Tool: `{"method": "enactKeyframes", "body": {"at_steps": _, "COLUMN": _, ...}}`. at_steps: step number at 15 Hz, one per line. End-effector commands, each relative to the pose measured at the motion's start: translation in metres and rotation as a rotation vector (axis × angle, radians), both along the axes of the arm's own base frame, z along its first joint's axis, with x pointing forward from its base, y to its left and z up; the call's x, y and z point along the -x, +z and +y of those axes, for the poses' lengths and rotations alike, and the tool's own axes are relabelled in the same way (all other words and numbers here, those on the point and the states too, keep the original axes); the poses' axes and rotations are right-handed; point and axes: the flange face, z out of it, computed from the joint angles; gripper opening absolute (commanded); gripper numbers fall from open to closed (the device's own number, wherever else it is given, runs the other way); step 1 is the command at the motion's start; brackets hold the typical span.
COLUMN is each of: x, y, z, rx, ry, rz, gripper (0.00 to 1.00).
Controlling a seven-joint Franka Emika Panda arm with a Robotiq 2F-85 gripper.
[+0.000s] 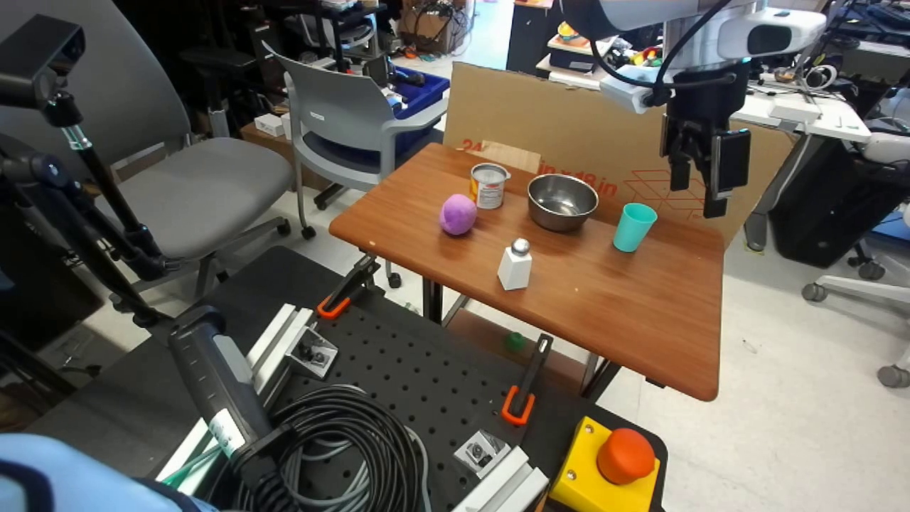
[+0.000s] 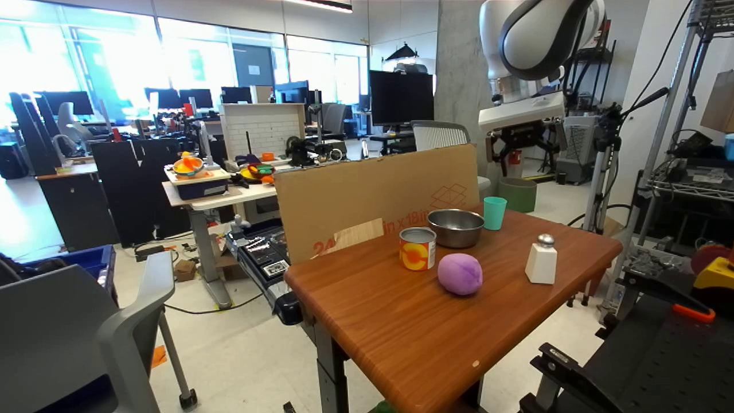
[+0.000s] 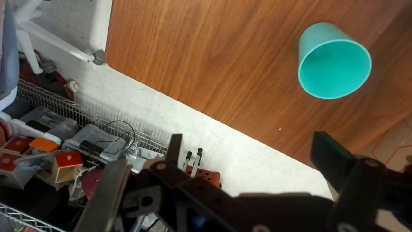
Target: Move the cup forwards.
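Standing upright on the brown table [image 1: 640,313], the teal-green cup [image 1: 634,229] is near the metal bowl [image 1: 556,219] in both exterior views. The gripper [image 3: 248,140] hangs higher up, apart from the cup, its fingers [image 3: 330,158] spread wide in the wrist view. A white shaker [image 1: 515,269], a purple object [image 1: 458,215] and a can [image 1: 489,190] share the table.

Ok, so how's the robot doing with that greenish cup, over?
Gripper open, empty. Teal cup upright on the table, not gripped. Metal bowl nearby, maybe in the way.
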Motion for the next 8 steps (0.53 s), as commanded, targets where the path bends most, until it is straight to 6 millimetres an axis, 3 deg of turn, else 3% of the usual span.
{"method": "enactKeyframes", "body": {"at_steps": 1, "x": -0.003, "y": -0.009, "z": 0.004, "rx": 0.000, "ry": 0.009, "rz": 0.010, "gripper": 1.00}}
{"method": "enactKeyframes", "body": {"at_steps": 8, "x": 0.002, "y": -0.034, "z": 0.024, "rx": -0.001, "ry": 0.051, "rz": 0.036, "gripper": 1.00}}
